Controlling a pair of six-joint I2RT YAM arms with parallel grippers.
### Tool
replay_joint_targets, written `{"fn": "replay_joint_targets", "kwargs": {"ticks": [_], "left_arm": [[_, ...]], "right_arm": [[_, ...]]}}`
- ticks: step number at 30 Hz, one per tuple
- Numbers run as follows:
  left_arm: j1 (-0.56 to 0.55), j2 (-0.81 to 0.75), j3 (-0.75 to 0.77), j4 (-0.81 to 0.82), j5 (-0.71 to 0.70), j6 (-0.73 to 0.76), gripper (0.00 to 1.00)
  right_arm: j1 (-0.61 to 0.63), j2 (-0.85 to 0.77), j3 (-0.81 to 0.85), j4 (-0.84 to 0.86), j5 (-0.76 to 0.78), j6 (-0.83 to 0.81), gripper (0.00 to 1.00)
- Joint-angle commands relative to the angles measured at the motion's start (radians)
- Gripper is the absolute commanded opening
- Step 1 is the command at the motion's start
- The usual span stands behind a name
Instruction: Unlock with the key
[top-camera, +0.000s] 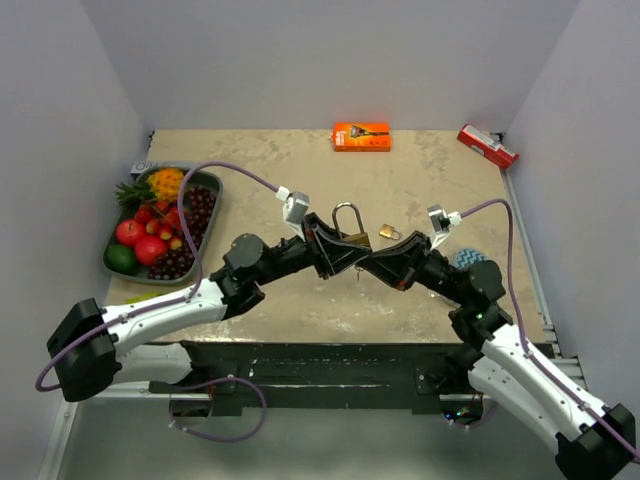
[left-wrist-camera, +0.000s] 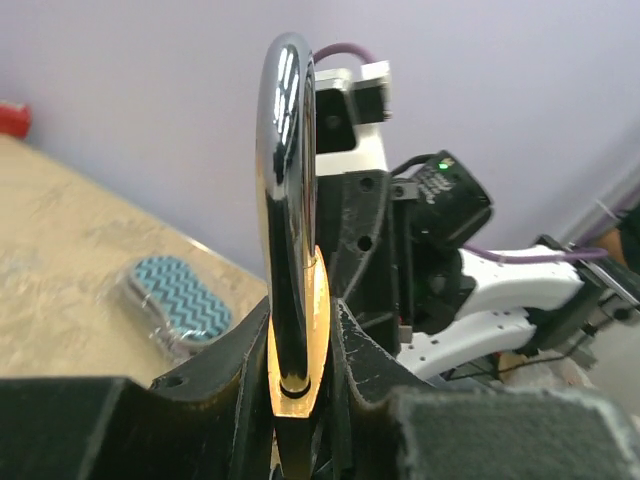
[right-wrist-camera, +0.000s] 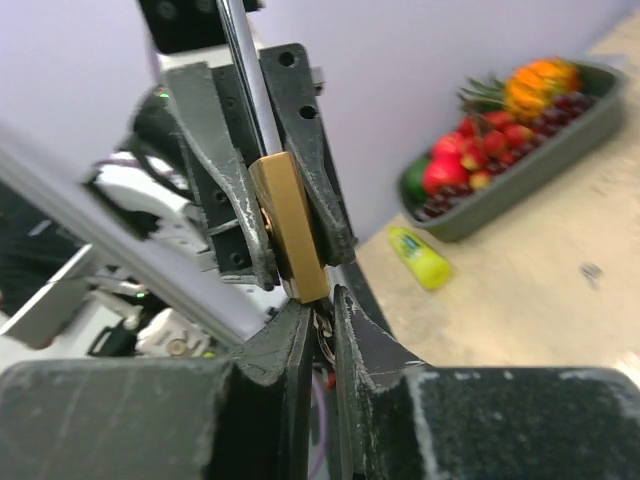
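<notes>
Two claws meet over the table, a padlock held up between them

The left gripper (top-camera: 335, 252) is clamped on the brass padlock (left-wrist-camera: 300, 350) with the polished steel shackle. It holds the lock's body upright between its black fingers (right-wrist-camera: 225, 190), raised above the middle of the beige stone-patterned table (top-camera: 300, 170). The right gripper (right-wrist-camera: 320, 320) points up at the underside of the lock, fingertips almost together with a thin gap. In that gap sits a small dark metal piece, seemingly the key (right-wrist-camera: 325, 342), touching the lock's base. I cannot tell whether the fingers are pinching it or only flanking it. A smaller brass padlock (top-camera: 390, 232) lies on the table just beyond the two claws. A grey tray of plastic fruit (top-camera: 213, 185) sits well apart at the left edge.
</notes>
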Motion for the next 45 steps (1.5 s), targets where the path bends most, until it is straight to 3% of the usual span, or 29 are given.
{"fn": "replay_joint_targets", "kwargs": {"ticks": [1,6,8,14,17,20,25,30,40,45], "left_arm": [[-0.028,0.029,0.006,-0.044,-0.002,-0.113,0.00],[0.058,0.103,-0.043,-0.023,0.004,-0.278,0.00],[0.095,0.138,-0.057,0.006,0.027,-0.312,0.00],[0.110,0.187,-0.046,-0.057,0.024,-0.299,0.00],[0.112,0.200,-0.026,-0.134,-0.008,-0.280,0.00],[0.112,0.206,0.000,-0.228,-0.054,-0.251,0.00],[0.112,0.209,0.032,-0.338,-0.127,-0.218,0.00],[0.113,0.220,0.037,-0.368,-0.143,-0.214,0.00],[0.119,0.238,0.037,-0.361,-0.151,-0.231,0.00],[0.119,0.243,0.037,-0.358,-0.147,-0.234,0.00]], "right_arm": [[-0.017,0.035,0.009,-0.225,0.176,-0.157,0.18],[-0.017,0.009,0.014,-0.370,0.203,-0.220,0.31],[-0.017,-0.001,0.020,-0.427,0.207,-0.255,0.41],[-0.016,-0.021,0.046,-0.610,0.251,-0.347,0.60],[-0.007,-0.002,0.066,-0.636,0.280,-0.374,0.62],[0.042,0.035,0.098,-0.677,0.357,-0.408,0.62],[0.240,0.125,0.178,-0.736,0.610,-0.440,0.61],[0.366,0.223,0.227,-0.731,0.720,-0.431,0.58],[0.492,0.324,0.270,-0.742,0.869,-0.414,0.56],[0.553,0.400,0.301,-0.720,0.935,-0.407,0.49]]}}
